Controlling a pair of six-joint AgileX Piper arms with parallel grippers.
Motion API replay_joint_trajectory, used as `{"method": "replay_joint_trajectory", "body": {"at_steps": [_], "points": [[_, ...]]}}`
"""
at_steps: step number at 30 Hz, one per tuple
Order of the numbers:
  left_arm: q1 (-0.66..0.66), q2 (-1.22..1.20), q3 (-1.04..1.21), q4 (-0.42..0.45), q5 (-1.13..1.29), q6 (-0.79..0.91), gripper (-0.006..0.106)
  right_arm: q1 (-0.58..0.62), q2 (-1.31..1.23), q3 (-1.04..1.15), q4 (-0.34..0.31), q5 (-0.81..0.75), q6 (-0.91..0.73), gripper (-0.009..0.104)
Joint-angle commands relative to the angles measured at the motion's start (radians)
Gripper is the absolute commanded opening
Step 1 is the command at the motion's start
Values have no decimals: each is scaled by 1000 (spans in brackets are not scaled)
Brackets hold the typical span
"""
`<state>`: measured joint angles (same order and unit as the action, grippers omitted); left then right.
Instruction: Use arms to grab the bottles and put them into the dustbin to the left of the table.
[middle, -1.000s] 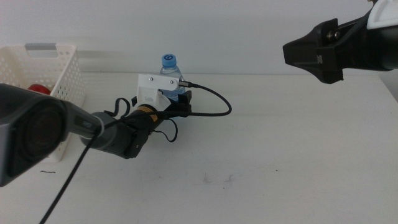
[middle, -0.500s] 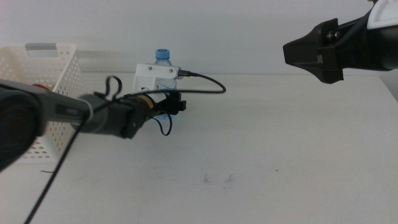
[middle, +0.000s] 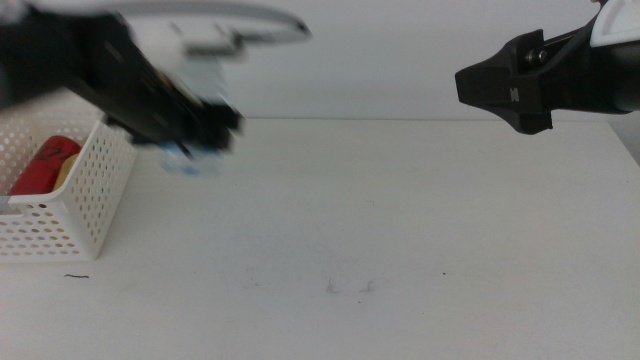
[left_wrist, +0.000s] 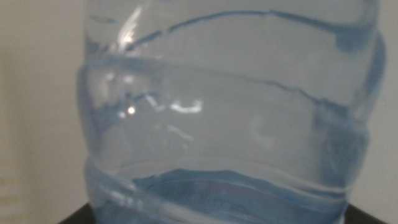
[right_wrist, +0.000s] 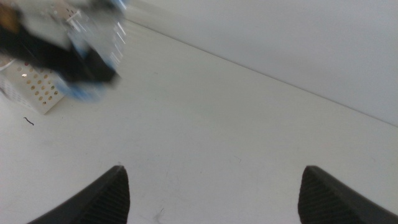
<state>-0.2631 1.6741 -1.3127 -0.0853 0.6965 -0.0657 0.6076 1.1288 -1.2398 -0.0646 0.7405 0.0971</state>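
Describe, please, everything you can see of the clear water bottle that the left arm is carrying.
The clear ribbed plastic water bottle fills the left wrist view: see-through walls with horizontal ridges, a bluish tint and light glints. It is lifted off the white tabletop, held in the left arm's black tool, beside the white perforated plastic basket. In the middle view it is only a pale blue motion-blurred smear under that tool, so its cap and tilt cannot be made out. The right tool hangs open, far from it.
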Motion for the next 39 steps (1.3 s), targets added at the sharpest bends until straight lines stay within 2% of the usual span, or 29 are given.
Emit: {"method": "replay_joint_trajectory", "body": {"at_steps": [1,7,12,17,20,25,27,29,32,35,39], "points": [[110,-53,-121,-57,93,97,-2,0,-5,2,-3,-5,-4,88],[361,-17,-355,-45,327,156,-2,0,-5,2,-3,-5,-4,88],[476,37,-355,-67,285,226,-2,0,-5,2,-3,-5,-4,88],[535,119,-325,-36,300,255,-2,0,-5,2,-3,-5,-4,88],[541,173,-324,-43,310,324,-2,0,-5,2,-3,-5,-4,88],[541,255,-324,-56,257,328,2,0,-5,2,-3,-5,-4,88],[541,281,-324,-64,238,328,11,0,-5,2,-3,-5,-4,88],[541,306,-324,-81,230,328,25,0,-5,2,-3,-5,-4,88],[541,323,-324,-105,241,351,56,0,-5,2,-3,-5,-4,88],[541,321,-329,-105,263,400,95,0,-5,2,-3,-5,-4,88],[539,246,-338,-124,329,370,94,0,-5,2,-3,-5,-4,88]]}}
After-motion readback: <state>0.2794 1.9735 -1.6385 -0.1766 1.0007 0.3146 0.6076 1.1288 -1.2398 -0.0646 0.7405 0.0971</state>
